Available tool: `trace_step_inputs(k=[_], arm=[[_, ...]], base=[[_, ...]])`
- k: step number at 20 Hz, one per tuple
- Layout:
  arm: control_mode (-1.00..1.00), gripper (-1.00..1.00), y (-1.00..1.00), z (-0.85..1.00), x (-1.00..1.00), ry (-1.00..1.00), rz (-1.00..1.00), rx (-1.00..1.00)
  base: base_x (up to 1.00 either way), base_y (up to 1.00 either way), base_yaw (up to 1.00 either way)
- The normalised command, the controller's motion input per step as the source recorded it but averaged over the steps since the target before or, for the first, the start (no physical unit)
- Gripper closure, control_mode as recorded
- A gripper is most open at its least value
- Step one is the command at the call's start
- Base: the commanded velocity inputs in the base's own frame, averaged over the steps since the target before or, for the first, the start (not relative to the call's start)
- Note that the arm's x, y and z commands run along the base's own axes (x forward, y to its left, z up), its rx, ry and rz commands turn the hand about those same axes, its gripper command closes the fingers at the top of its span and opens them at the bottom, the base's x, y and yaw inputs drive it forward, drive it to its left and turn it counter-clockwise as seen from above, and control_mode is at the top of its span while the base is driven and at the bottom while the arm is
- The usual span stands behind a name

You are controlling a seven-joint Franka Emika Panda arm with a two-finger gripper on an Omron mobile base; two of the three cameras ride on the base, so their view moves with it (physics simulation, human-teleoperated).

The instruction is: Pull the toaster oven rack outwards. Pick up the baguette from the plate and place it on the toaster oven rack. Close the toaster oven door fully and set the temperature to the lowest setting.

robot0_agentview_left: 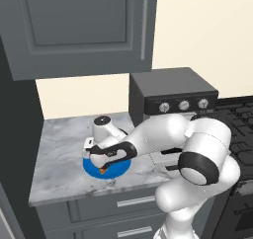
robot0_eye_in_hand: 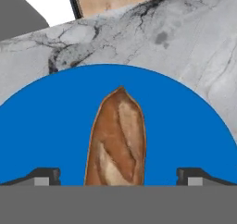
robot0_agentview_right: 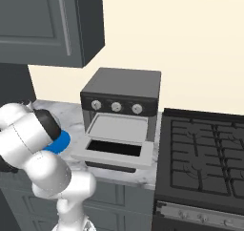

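Note:
The brown baguette (robot0_eye_in_hand: 118, 137) lies on the bright-blue plate (robot0_eye_in_hand: 46, 126), pointing away from the hand. My gripper (robot0_eye_in_hand: 119, 177) is open and low over the plate, one fingertip (robot0_eye_in_hand: 46, 176) on each side of the loaf, not touching it. From the left base view, the gripper (robot0_agentview_left: 104, 165) hovers over the plate (robot0_agentview_left: 120, 169) on the counter, left of the toaster oven (robot0_agentview_left: 173, 90). The toaster oven door (robot0_agentview_right: 143, 156) hangs open and flat. Above it, the light-grey toaster oven rack (robot0_agentview_right: 118, 126) is pulled outwards. Three knobs (robot0_agentview_right: 116, 107) sit in a row above the opening.
The marble counter (robot0_agentview_left: 59, 149) ends just in front of the plate, with drawers below. A black stovetop (robot0_agentview_right: 205, 153) adjoins the oven on the right. Grey wall cabinets (robot0_agentview_left: 79, 25) hang above the counter. My own arm crosses in front of the oven door in the left base view.

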Motion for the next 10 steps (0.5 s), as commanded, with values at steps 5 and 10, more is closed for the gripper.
trace_step_inputs(k=[5,10], arm=[[-1.0,-1.0,0.13,-0.27,0.19,0.0,0.0,-0.01],[-1.0,-1.0,0.07,-0.45,0.04,0.01,0.0,-0.07]], base=[[0.0,0.0,0.0],[0.0,0.0,0.0]])
